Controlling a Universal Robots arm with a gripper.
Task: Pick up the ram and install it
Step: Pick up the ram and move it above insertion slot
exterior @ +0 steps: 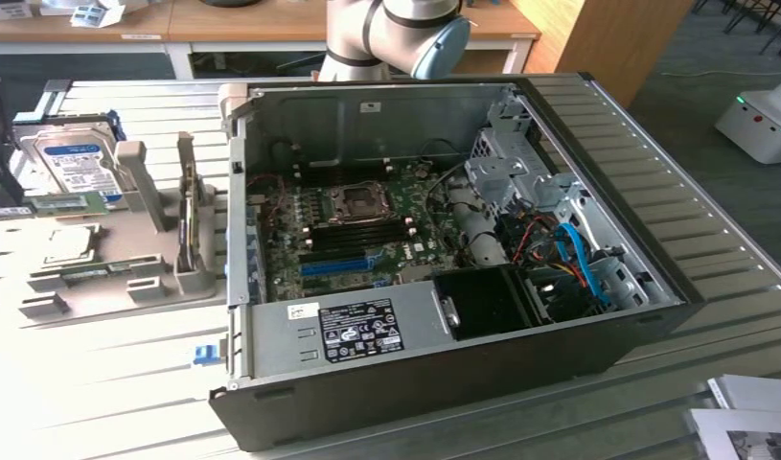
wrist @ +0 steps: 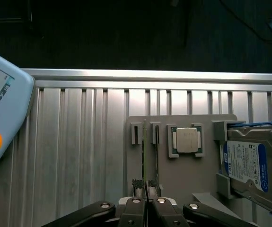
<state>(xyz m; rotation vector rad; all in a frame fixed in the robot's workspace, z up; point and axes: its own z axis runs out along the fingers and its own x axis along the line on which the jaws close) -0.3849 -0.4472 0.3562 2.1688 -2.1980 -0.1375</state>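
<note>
Ram (wrist: pixel 144 151) stands on edge in a slot of the gray tray (wrist: pixel 183 175), at the tray end away from the HDD (wrist: pixel 244 165), w/ CPU (wrist: pixel 188 140) between them. Claw (wrist: pixel 144 183) hangs above the tray, holding another ram. Fingers pinched nearly together, gripping that ram.

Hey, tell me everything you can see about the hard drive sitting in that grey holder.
The hard drive is a flat rectangular box with a silvery metal casing and a blue-and-white printed label on its broad face. It sits at one end of the grey holder, propped tilted on an edge rather than lying flat, with raised grey brackets against its sides. It is to the exterior view's left of the open computer case. The label text is too small to read.
</note>
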